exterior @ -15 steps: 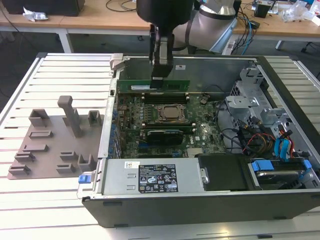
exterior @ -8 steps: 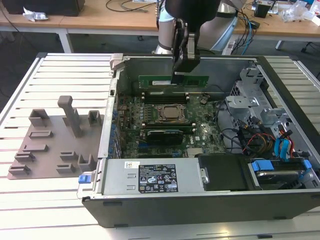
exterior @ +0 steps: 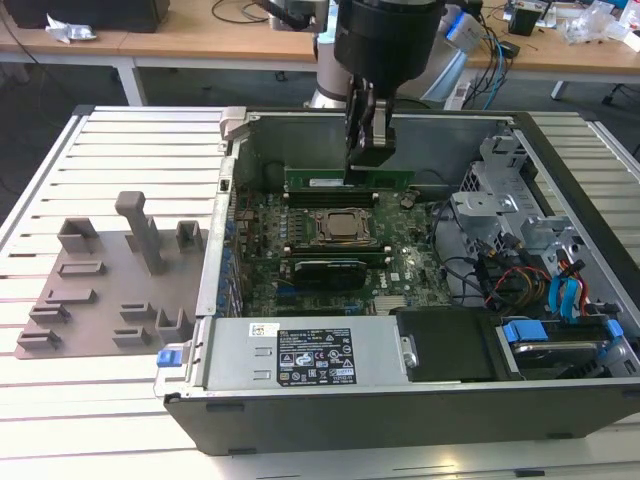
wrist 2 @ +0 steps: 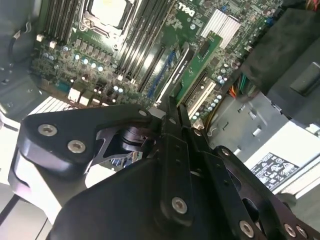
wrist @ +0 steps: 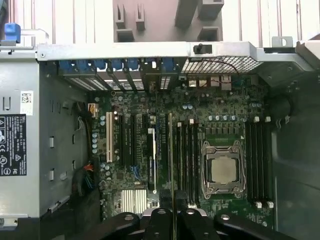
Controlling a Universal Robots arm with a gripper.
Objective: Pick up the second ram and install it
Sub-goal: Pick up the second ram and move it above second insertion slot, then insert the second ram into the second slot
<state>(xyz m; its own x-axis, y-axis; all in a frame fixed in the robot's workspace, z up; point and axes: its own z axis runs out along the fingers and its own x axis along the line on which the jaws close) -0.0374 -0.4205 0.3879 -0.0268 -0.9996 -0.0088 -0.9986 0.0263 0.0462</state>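
green second ram (exterior: 310, 177), grey fixture blocks (exterior: 143, 232)

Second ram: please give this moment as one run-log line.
gripper: shut on second ram | ram: upright, at memory slots beside processor socket | seated: cannot tell

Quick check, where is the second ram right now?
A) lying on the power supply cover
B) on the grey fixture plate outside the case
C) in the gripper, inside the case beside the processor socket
C: the gripper is shut on the second ram, inside the case beside the processor socket.
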